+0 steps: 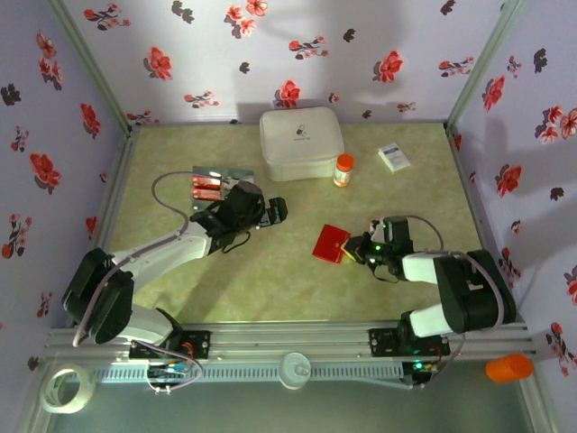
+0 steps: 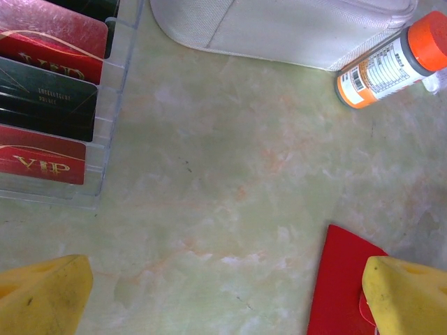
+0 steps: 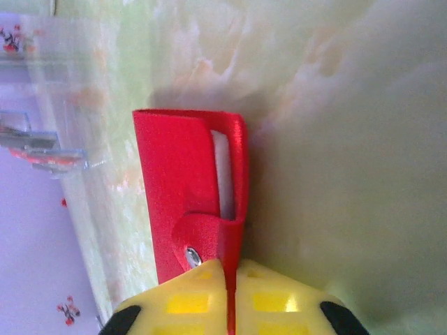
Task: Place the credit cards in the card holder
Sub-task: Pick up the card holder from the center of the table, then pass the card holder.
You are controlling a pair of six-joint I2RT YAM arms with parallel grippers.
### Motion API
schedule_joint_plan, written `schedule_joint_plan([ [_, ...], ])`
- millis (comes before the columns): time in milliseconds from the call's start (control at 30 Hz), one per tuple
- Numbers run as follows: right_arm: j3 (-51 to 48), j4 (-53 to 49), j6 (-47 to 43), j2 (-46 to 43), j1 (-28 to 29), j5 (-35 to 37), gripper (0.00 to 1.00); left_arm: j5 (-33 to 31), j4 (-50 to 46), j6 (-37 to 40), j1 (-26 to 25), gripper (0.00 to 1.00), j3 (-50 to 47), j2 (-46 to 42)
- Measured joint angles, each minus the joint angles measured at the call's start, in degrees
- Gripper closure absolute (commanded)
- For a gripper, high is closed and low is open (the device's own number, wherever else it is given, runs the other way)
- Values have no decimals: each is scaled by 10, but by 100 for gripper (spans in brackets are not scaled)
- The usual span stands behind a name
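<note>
My right end effector point(image 3: 228, 273) clamps card holder point(image 3: 185, 181); left end effector point(image 2: 225, 296) open, credit cards point(image 2: 42, 164) at its ten o'clock

Pale walls point(image 1: 406, 32) printed with red flowers point(image 1: 389, 65) enclose a green marbled table point(image 1: 270, 280).

The left arm point(image 1: 153, 257), white with black joints, stretches forward from its base and angles toward the right, held well above the table. Its black wrist point(image 1: 236, 209) leads. The left gripper point(image 1: 278, 213) stands wide open. In the left wrist view its two yellow fingertips point(image 2: 43, 299) sit at opposite lower corners, well apart and touching nothing.

The right arm point(image 1: 455, 289) is folded tightly above its base, with the forearm pointing left. The right gripper point(image 1: 356, 251) is closed. In the right wrist view its yellow pads point(image 3: 188, 303) press together on the near edge of the red card holder point(image 3: 181, 174).
</note>
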Motion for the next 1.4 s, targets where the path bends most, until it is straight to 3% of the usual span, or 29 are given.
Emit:
schedule_joint_plan([
  [200, 4, 38, 19, 12, 0, -26, 100, 0, 0, 5, 0, 0, 0, 0],
  [367, 30, 18, 30, -29, 7, -40, 100, -5, -7, 21, 0, 0, 0, -2],
  [633, 145, -34, 39, -80, 77, -58, 100, 7, -8, 35, 30, 0, 0, -64],
  [967, 225, 10, 104, -16, 156, -94, 100, 183, 112, -3, 145, 0, -81, -135],
  [1200, 241, 83, 164, 26, 195, -109, 100, 250, 169, -38, 147, 2, -103, -135],
  [1400, 244, 134, 199, 31, 209, -112, 100, 273, 226, -72, 147, 14, -120, -124],
])
